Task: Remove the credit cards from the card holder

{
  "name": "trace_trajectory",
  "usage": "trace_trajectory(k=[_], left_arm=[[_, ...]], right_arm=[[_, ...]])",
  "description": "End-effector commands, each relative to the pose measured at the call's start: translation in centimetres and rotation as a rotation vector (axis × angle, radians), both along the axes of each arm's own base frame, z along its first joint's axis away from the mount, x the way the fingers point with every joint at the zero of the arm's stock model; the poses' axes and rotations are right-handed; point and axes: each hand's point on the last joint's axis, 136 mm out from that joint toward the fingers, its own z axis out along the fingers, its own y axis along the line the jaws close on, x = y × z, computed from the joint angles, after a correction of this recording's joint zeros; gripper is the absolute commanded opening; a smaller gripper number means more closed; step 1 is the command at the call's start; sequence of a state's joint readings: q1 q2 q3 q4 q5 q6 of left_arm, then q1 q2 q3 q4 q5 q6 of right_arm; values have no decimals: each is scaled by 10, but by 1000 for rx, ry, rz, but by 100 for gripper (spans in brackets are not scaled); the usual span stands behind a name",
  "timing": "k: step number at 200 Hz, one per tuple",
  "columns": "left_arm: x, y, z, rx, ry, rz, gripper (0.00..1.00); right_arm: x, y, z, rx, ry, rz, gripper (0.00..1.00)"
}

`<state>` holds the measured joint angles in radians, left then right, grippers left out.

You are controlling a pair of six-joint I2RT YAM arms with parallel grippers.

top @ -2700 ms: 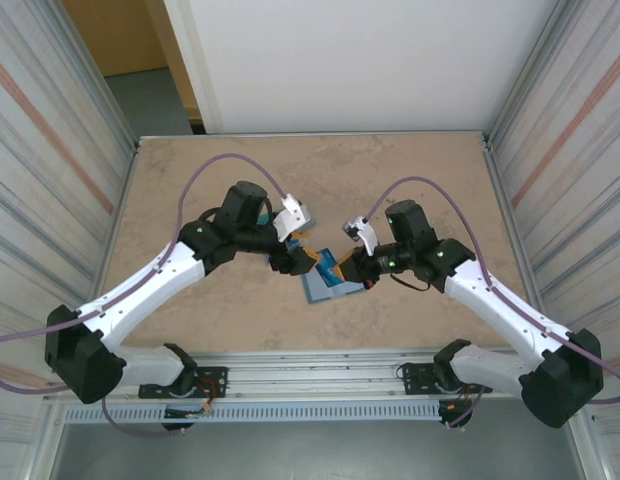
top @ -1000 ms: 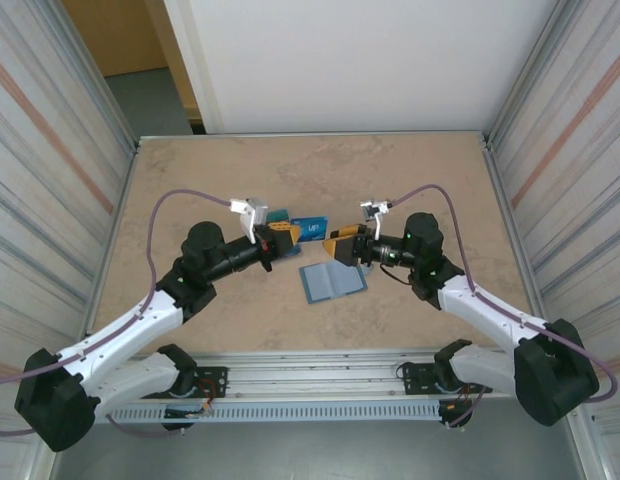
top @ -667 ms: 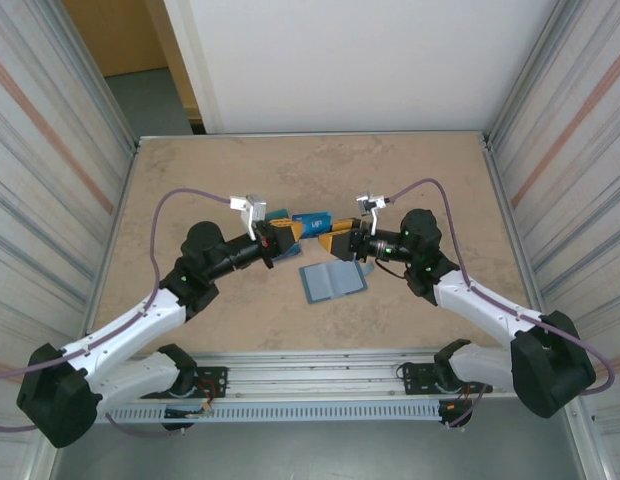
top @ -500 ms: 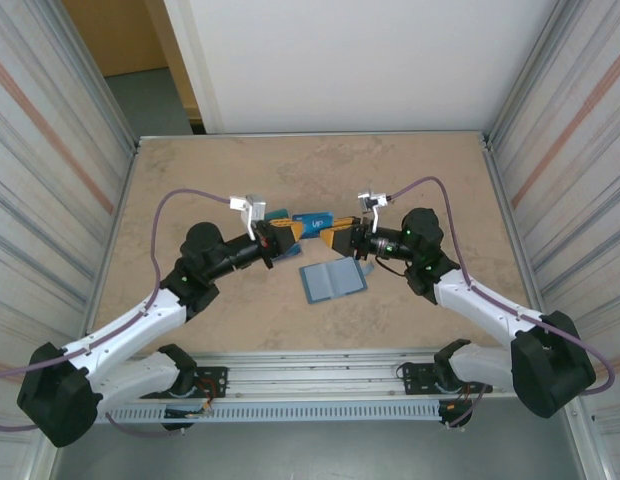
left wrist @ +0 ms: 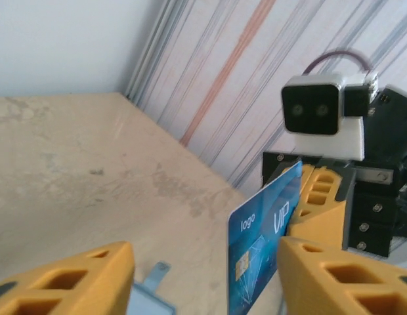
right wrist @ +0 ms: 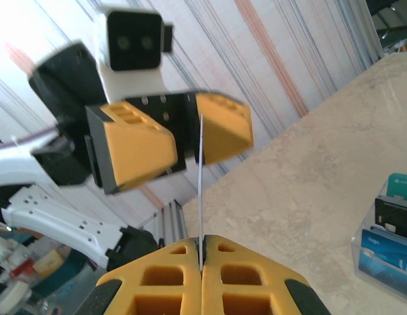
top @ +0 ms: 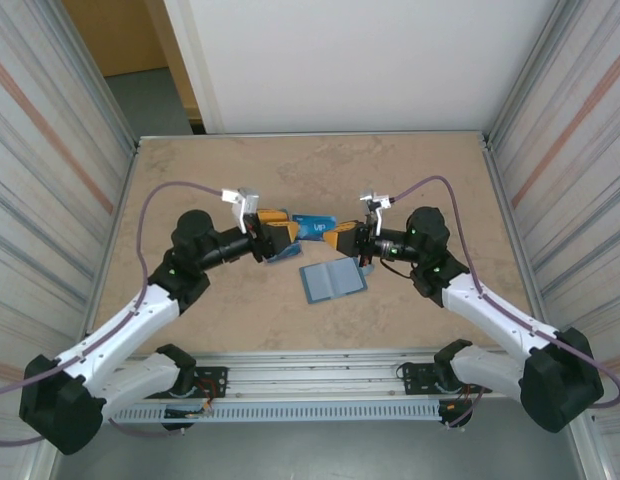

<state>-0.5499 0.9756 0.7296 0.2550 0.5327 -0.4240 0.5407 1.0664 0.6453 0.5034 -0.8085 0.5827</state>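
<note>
Blue credit card (top: pixel 312 226) hangs above the surface (top: pixel 420 190) just beyond the open card holder (top: pixel 332 280), long axis running claw to claw, right claw (top: pixel 335 238) pinching one end, left claw (top: pixel 280 232) standing wide round the other end, so probably the left arm's to carry off.

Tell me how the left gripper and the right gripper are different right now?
The left gripper is open, its jaws apart; the right gripper is shut. The right gripper pinches the blue card by its edge; the left gripper only straddles it. Both are yellow and face each other above the table.
</note>
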Motion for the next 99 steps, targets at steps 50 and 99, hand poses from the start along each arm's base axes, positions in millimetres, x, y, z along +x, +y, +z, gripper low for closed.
trace_trajectory(k=[50, 99], left_arm=[[-41, -9, 21, 359, -88, -289, 66], [-54, -31, 7, 474, -98, -428, 60]], right_arm=[[-35, 9, -3, -137, -58, 135, 0], [-44, 16, -4, -160, -61, 181, 0]])
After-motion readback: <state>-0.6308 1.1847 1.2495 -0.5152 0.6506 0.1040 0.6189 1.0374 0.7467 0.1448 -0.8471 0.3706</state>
